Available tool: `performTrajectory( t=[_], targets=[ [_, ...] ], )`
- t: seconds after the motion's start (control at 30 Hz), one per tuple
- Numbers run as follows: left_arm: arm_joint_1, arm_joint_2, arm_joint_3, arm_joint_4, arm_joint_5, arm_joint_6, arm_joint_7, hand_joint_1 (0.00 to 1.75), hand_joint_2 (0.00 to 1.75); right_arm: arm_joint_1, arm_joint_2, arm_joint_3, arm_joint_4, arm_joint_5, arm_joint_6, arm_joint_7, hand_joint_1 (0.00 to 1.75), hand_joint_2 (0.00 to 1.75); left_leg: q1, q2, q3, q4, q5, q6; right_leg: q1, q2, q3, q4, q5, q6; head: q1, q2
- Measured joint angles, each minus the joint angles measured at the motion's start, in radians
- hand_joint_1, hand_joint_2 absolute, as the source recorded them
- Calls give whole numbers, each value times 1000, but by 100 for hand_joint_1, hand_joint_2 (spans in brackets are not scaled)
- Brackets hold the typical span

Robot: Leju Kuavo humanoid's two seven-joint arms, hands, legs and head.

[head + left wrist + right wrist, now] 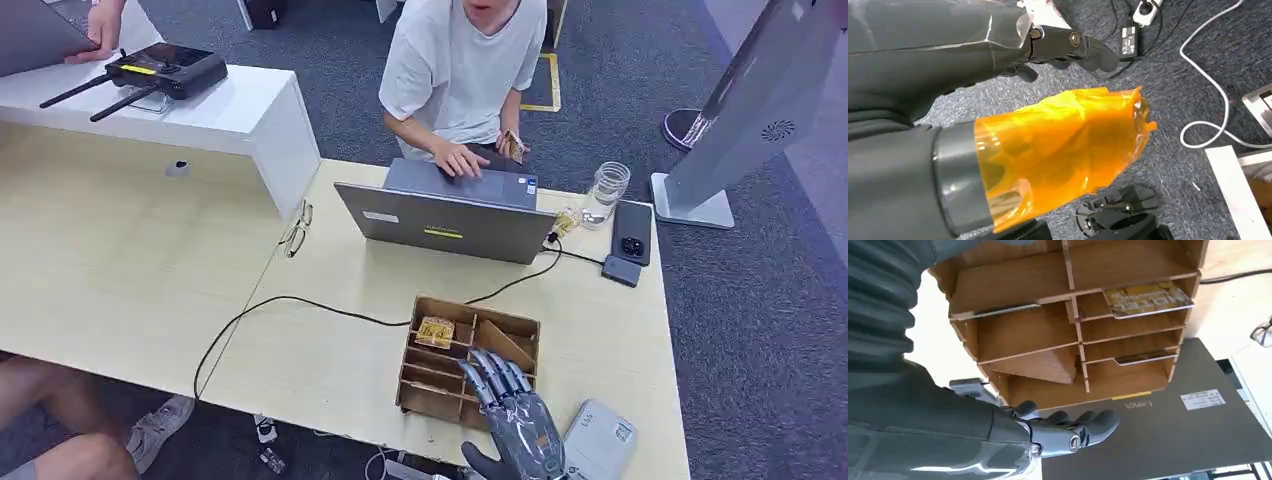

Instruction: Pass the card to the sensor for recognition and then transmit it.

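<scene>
At the lower right of the head view, the right robot hand (515,420) hovers released, fingers extended, over the brown wooden compartment box (455,385) on the pale bench (320,345). A yellow patterned card (436,331) lies in the box's far-left compartment. Beyond stands a grey laptop (445,222). The left robot hand (1068,47) hangs over grey carpet, fingers extended, holding nothing.
</scene>
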Motion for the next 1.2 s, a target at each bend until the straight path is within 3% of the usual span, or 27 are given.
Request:
performTrajectory(
  t=[0.17,0.23,0.43,0.63,1.2],
  targets=[
    [0,0,0,0,-1,0,0,0,0,0,0,0,16,1,0,0,3,175,0,0,0,0,0,0,0,0,0,0,0,0,0,0],
    [0,0,0,0,-1,0,0,0,0,0,0,0,21,1,0,0,21,175,0,0,0,0,0,0,0,0,0,0,0,0,0,0],
    [0,0,0,0,-2,0,0,0,0,0,0,-2,30,1,-2,0,24,175,0,0,0,0,0,0,0,0,0,0,0,0,0,0],
    [0,-1,0,0,-3,0,0,0,0,0,0,-9,34,3,-6,4,51,175,0,0,0,0,0,0,0,0,0,0,0,0,0,0],
    [0,-1,0,0,-6,-2,0,0,0,6,0,-32,34,24,-37,32,45,175,0,0,0,0,0,0,0,0,0,0,0,0,0,0]
  ],
)
